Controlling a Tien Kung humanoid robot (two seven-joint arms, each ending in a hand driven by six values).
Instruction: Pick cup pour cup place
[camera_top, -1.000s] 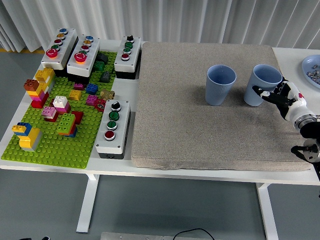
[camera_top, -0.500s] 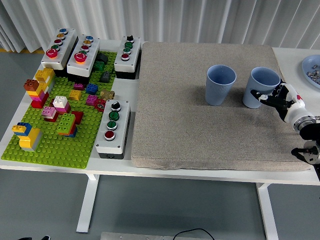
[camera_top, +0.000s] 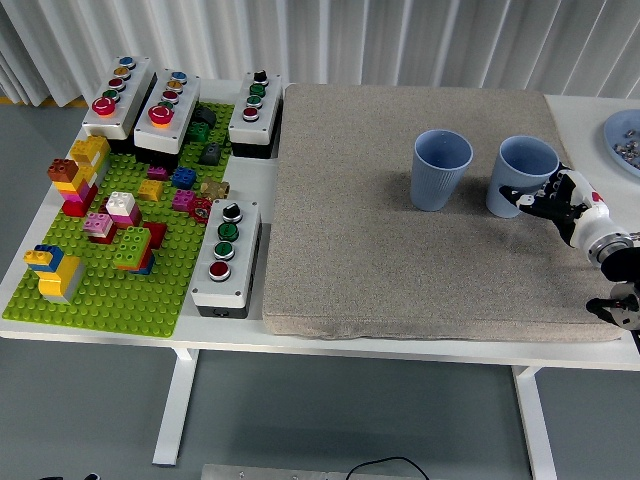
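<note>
So the right hand (camera_top: 545, 200) is sitting right up against the right blue cup (camera_top: 524, 175), on its lower right side. The fingers (camera_top: 527, 194) are curled toward the cup wall and look like they touch it, but I honestly can't tell whether they're clamped on or just resting there. The cup stands upright on the grey mat (camera_top: 400, 220), so my read is that this is the place step: cup just set back down, hand opening to let go.

The left blue cup (camera_top: 441, 170) stands upright too, just beside the right one with a small gap between them, toward the back of the mat. That's presumably the one that was poured into. Both cups have their open tops facing the camera, and all I see inside is blue wall and shadow. Can't make out whether there's anything in either of them.

Next move, as I see it: open the right hand, let go of the right cup and draw back to the right, leaving it standing. With the two standing so close, there isn't much room, so tipping the right cup into the left one is the thing to watch.

At the far right edge of the tabletop (camera_top: 590, 110) there's a blue dish (camera_top: 620, 135) with some small bits in it, too tiny to identify. No left hand anywhere in view.
</note>
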